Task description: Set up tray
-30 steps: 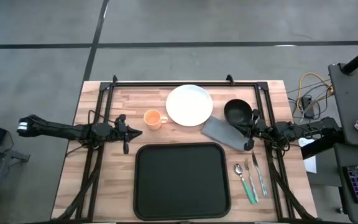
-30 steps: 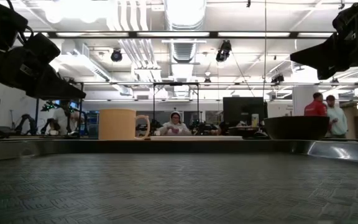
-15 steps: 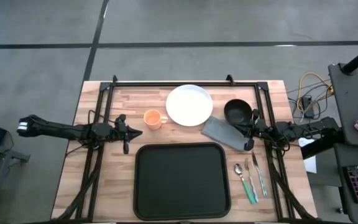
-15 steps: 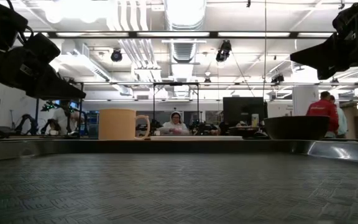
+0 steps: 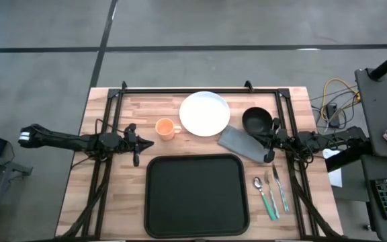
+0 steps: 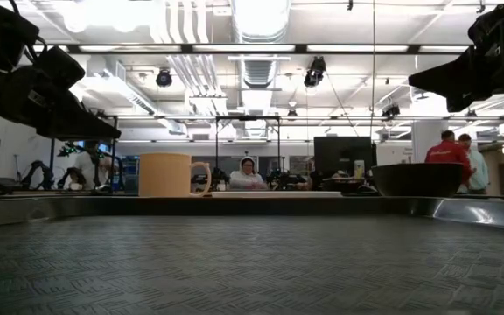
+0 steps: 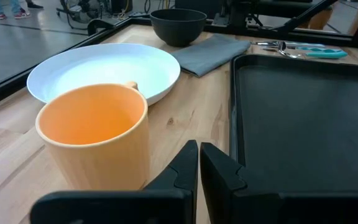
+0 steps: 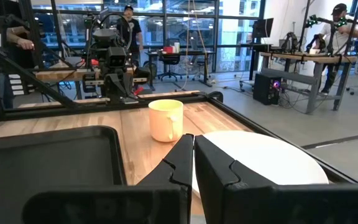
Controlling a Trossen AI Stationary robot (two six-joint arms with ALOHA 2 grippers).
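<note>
The black tray (image 5: 196,195) lies flat near the table's near edge, with nothing on it. Behind it stand an orange cup (image 5: 166,128), a white plate (image 5: 205,113), a black bowl (image 5: 256,120) and a grey folded napkin (image 5: 240,143). A spoon, fork and knife (image 5: 271,190) lie to the tray's right. My left gripper (image 5: 150,142) hovers shut at the tray's far left corner, just short of the cup (image 7: 95,137). My right gripper (image 5: 259,142) hovers shut over the napkin's right end, pointing at the plate (image 8: 260,158).
A black metal frame (image 5: 200,89) runs round the table's far and side edges. Bare wood (image 5: 113,195) lies left of the tray. People stand and sit in the room beyond the table (image 6: 248,173).
</note>
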